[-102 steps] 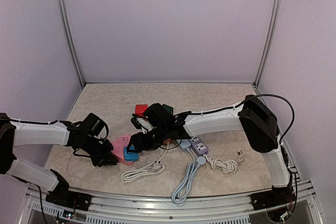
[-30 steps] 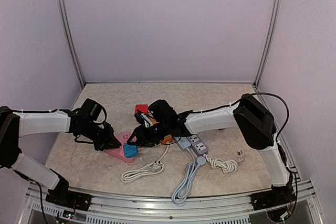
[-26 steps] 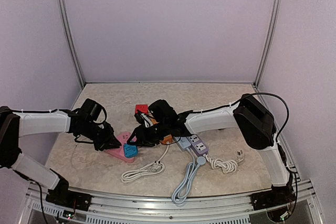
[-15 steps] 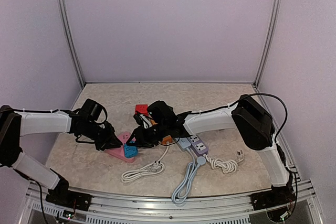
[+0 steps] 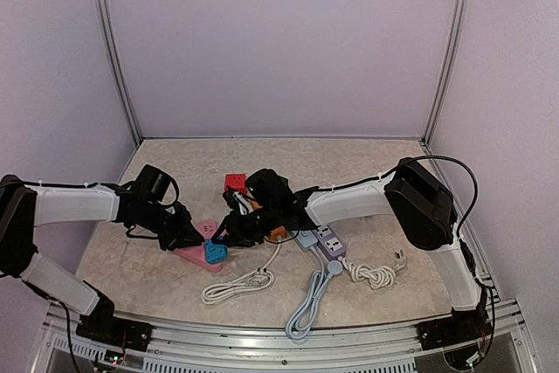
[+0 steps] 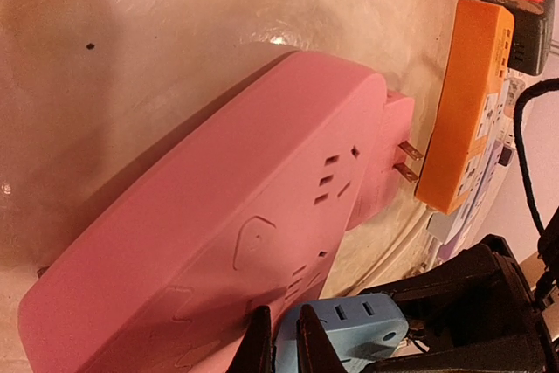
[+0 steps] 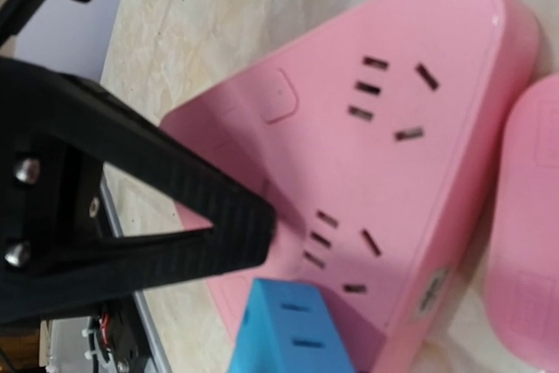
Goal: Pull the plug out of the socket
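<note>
Blue plastic plug [image 6: 341, 334] sits in a pink triangular socket block [image 7: 384, 172], braced by the narrowly closed left hand [image 6: 284, 342]. Whether the right hand [image 5: 232, 234] grips, I cannot tell. Next probably a straight pull.

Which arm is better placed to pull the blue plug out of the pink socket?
Right. Its gripper is already at the blue plug. The left gripper has its closed tip resting on the pink socket, so it seems better suited to bracing it.
</note>
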